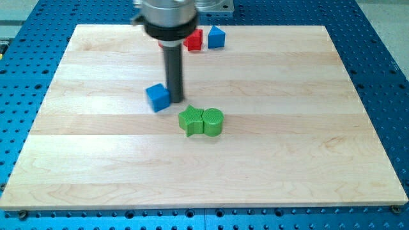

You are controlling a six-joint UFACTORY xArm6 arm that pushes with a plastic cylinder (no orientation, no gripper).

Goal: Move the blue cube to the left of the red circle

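The blue cube (158,97) lies left of the board's middle. My tip (176,99) stands right beside the cube's right side, touching it or nearly so. A red block (194,40) lies near the board's top edge, above and to the right of the cube. The arm's head hides its left part, so I cannot make out its shape. The rod rises from the tip to the arm's head at the view's top.
A second blue block (216,37) sits just right of the red block. A green star (189,120) and a green cylinder (213,121) touch each other below and right of my tip. The wooden board (307,160) rests on a blue perforated table.
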